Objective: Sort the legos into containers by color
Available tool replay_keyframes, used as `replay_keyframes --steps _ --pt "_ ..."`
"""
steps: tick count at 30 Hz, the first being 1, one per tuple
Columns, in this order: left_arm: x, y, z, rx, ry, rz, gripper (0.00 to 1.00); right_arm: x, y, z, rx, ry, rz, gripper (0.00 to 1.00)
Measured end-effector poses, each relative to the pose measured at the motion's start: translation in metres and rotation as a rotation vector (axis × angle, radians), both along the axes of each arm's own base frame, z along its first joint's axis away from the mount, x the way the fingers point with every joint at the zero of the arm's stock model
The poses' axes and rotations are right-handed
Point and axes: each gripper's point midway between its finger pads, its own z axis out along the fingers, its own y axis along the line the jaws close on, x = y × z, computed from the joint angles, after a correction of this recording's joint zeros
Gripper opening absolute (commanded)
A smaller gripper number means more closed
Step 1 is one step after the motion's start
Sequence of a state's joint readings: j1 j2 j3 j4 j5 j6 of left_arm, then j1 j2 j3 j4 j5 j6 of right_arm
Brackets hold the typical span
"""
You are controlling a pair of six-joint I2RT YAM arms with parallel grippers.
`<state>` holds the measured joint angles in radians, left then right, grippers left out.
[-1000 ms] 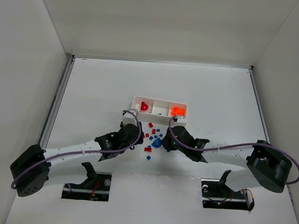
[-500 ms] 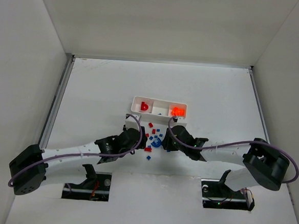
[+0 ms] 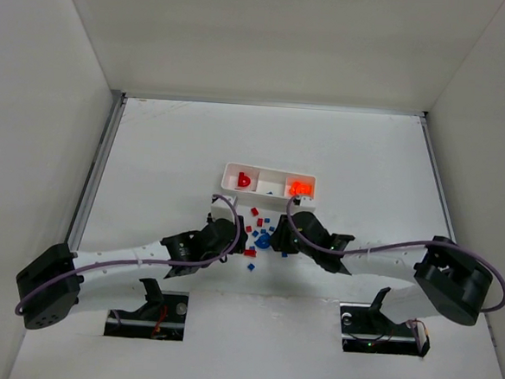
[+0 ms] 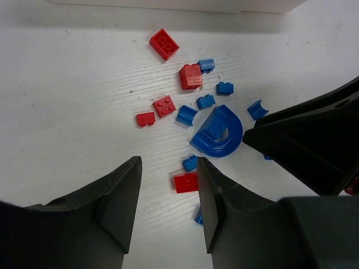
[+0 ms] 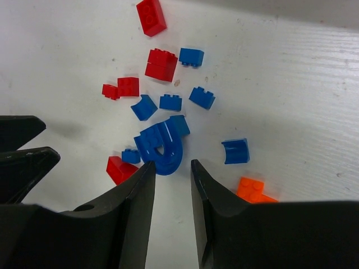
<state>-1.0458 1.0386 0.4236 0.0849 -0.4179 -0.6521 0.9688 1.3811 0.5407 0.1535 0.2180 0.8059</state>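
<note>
Right wrist view: right gripper [image 5: 171,165], fingers spread and empty, poised just short of the blue arch [image 5: 161,147], seemingly to straddle it; left gripper [image 4: 168,161], likewise spread, hovers beside it.

You see loose legos [image 4: 190,77] on the white, faintly grained table [image 3: 367,163]: red bricks [image 4: 164,43], small blue bricks [image 5: 190,56], one large blue arch [image 4: 217,133] and an orange brick [image 5: 253,189]. In your white tray [image 3: 271,167], a red piece [image 3: 244,179] fills the left compartment and bright orange pieces [image 3: 301,189] the right. Your left gripper [image 4: 168,162] and right gripper [image 5: 172,165] are black, with purple cables [image 3: 387,244].
</note>
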Motion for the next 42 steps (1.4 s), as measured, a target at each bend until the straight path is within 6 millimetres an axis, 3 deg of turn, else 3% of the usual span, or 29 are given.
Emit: replay_keyframes --steps 8,20,30,34,42 --pt "-0.002 0.002 -0.004 -0.001 0.011 0.006 0.41 -0.003 0.003 -0.021 0.037 0.058 -0.001 0.32" --pt "-0.003 0.002 -0.003 -0.008 0.015 0.004 0.41 0.011 0.005 -0.022 0.189 0.073 -0.044 0.26" --pt "-0.006 0.01 0.001 -0.013 0.017 0.006 0.42 0.01 0.011 -0.022 0.236 0.099 -0.024 0.11" --pt "-0.007 0.012 -0.001 -0.005 0.021 0.003 0.43 0.01 0.012 -0.011 0.259 0.083 -0.02 0.11" --pt "-0.002 0.022 0.013 -0.013 -0.017 0.013 0.48 0.016 0.004 0.04 0.315 -0.024 -0.023 0.11"
